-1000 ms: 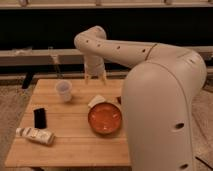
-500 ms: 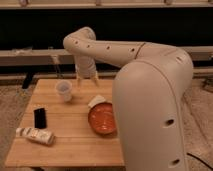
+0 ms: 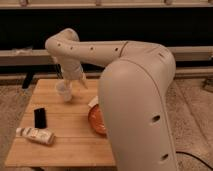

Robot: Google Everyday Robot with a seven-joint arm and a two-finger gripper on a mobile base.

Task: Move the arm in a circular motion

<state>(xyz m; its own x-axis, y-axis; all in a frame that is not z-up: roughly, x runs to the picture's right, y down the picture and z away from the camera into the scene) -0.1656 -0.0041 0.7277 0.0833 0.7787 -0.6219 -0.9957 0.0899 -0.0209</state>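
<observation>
**Asker:** Starting at the left edge of the desk (image 3: 70, 146), what do you see?

**Me:** Near the front-left corner a pale bottle (image 3: 35, 135) lies on its side. Just behind it a small black block (image 3: 40, 117) stands upright, close to the bottle.

**Asker:** And further along?

**Me:** Toward the back edge, left of the middle, stands a clear cup (image 3: 64, 92). My gripper (image 3: 76, 81) hangs just beside it, on its right and a little higher. Whether the two touch, I cannot tell. The gripper is spread, partly open.

**Asker:** What lies at the middle of the desk?

**Me:** A white scrap (image 3: 93, 102), and right in front of it an orange bowl (image 3: 96, 120). The scrap sits at the bowl's back rim. The bowl's right part is hidden.

**Asker:** Hidden by what?

**Me:** By my own arm (image 3: 137, 100). From the gripper it climbs to a rounded joint above the back-left part of the desk. It then runs rightward over the back edge, with a row of small dark holes along it. On the right it drops into a thick cream-white segment that covers the desk's right edge and front-right corner.
</observation>
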